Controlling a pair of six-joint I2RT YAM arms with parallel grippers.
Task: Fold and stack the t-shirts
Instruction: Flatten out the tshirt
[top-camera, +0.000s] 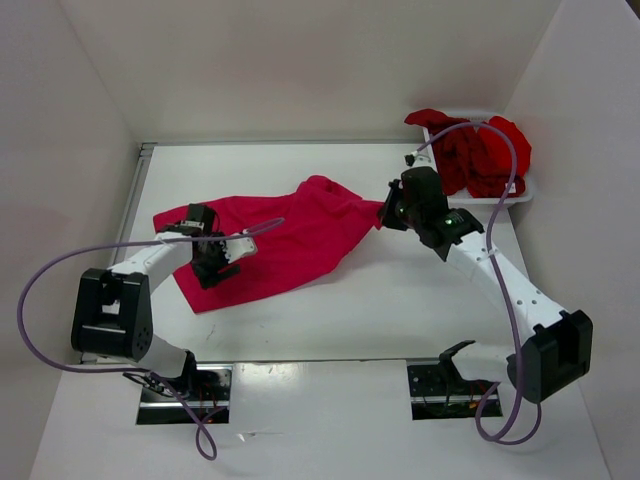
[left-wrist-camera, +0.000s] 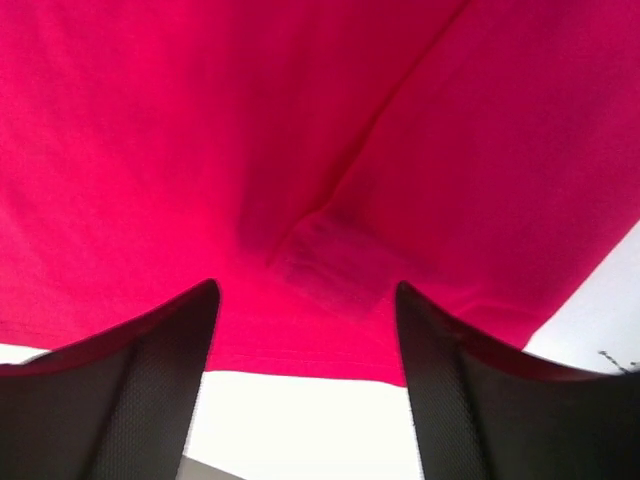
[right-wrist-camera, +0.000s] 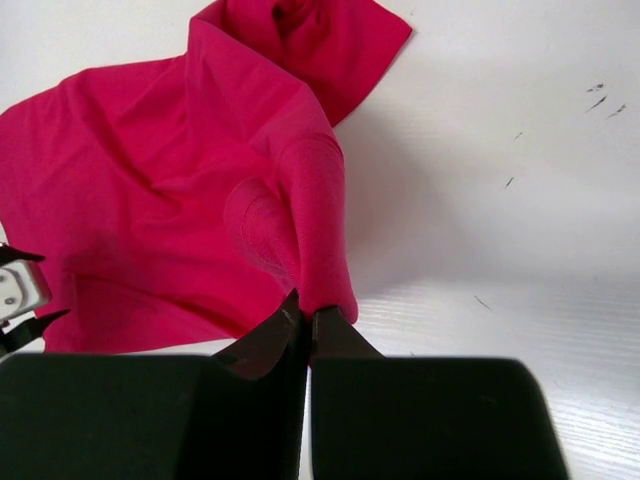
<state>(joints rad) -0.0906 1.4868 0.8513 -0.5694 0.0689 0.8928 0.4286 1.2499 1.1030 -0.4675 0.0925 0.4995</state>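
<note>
Left pincer (left-wrist-camera: 305, 288) hangs over the near-left hem of the crimson t-shirt (top-camera: 300, 235), jaws spread wide, nothing gripped; the shirt lies rumpled on the tabletop (top-camera: 400, 310), long axis slanting near-left to far-right, bare room along its near edge. Right pincer (right-wrist-camera: 305, 312) is clamped tight on its far-right corner; beyond, more red t-shirts (top-camera: 480, 155) heap in the white basket (top-camera: 527, 192).

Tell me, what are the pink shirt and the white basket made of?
The pinkish-crimson t-shirt looks like soft matte cloth, maybe knit cotton: it drapes, wrinkles and shows fine weave. The basket seems stiff white plastic: its thin rim keeps straight.
</note>
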